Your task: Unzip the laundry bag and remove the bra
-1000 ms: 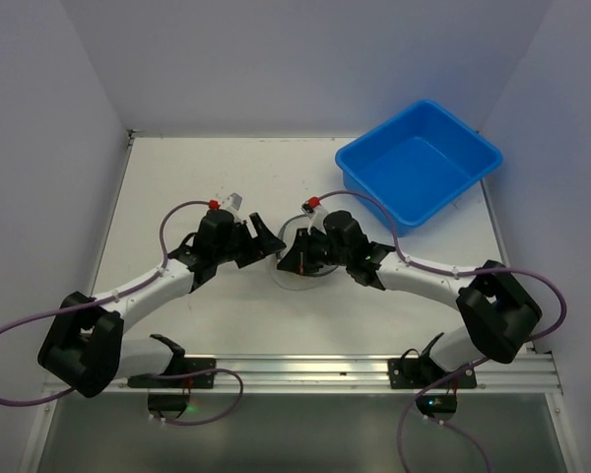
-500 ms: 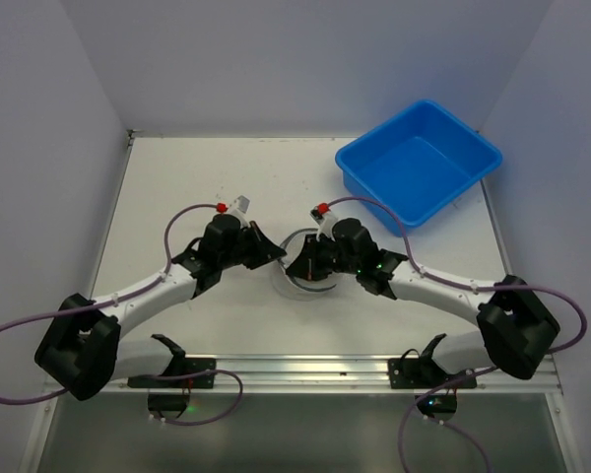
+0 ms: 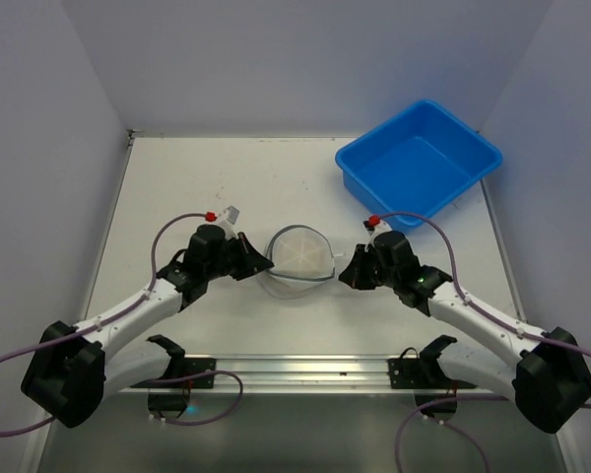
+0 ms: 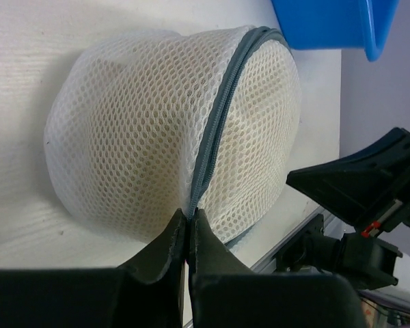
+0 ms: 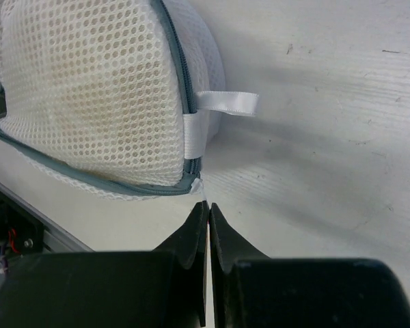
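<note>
The laundry bag [image 3: 297,251] is a round white mesh pouch with a grey zipper rim, lying between my two grippers. My left gripper [image 3: 266,264] sits at its left edge; in the left wrist view the gripper [image 4: 190,215] is shut on the zipper rim of the laundry bag [image 4: 137,123]. My right gripper [image 3: 343,276] is just off the right edge. In the right wrist view the gripper [image 5: 209,205] is shut, with a thin white thread from the zipper's end running into its tips. The bra is hidden; only a beige tint shows through the laundry bag [image 5: 89,89].
A blue plastic tub [image 3: 419,163] stands at the back right, and its corner shows as the tub [image 4: 335,24] in the left wrist view. A white ribbon loop [image 5: 229,104] sticks out of the bag's side. A metal rail [image 3: 305,370] runs along the near edge.
My left gripper has shut on the bag's zipper rim. My right gripper, shut throughout, has drawn from over the bag out to its right side, uncovering the bag.
</note>
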You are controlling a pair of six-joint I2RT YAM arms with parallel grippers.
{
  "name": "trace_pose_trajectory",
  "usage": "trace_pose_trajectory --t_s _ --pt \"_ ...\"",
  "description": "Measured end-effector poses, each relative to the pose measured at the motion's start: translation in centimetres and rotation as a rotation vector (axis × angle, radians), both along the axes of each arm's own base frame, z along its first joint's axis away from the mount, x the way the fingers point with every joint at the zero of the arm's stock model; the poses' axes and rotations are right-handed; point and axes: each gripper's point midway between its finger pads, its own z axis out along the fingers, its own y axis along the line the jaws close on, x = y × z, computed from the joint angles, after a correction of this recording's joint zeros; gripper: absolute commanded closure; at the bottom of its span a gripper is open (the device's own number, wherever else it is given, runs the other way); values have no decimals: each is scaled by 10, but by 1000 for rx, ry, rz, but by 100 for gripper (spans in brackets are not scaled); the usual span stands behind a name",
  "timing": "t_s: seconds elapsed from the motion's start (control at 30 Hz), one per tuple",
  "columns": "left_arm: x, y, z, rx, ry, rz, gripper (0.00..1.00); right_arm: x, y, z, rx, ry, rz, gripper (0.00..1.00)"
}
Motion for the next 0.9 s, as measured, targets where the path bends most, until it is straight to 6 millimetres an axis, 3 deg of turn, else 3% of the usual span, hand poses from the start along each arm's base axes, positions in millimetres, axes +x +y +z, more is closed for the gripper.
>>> trace_pose_trajectory --t_s 0.2,0.23,0.27,0.33,0.37,0.4,0.43,0.53,0.67,0.77,0.9 --pt "-17 10 -6 18 -7 -21 100 10 16 -2 -8 42 37 100" --pt "-18 12 -6 21 -12 -18 99 12 20 2 -9 34 49 97" --pt "-19 13 -5 23 -15 -14 94 12 24 6 -12 24 65 85" --pt "-19 17 -2 26 -26 0 85 13 32 18 -26 -12 95 71" --pt "-18 18 -1 26 -31 4 80 13 36 25 -29 -31 107 58" --pt "-18 19 1 26 -39 8 75 12 41 33 -37 -59 119 54" --pt "-17 19 3 25 -46 12 67 11 47 43 -43 -90 136 51" --pt "-16 21 5 27 -61 21 56 3 61 77 -28 -176 183 44" --pt "-14 22 6 31 -65 31 50 2 67 110 17 -254 182 38" --pt "-13 23 6 33 -67 36 50 4 69 110 24 -250 173 38" --pt "-12 24 8 34 -76 44 50 6 76 89 9 -179 156 38"
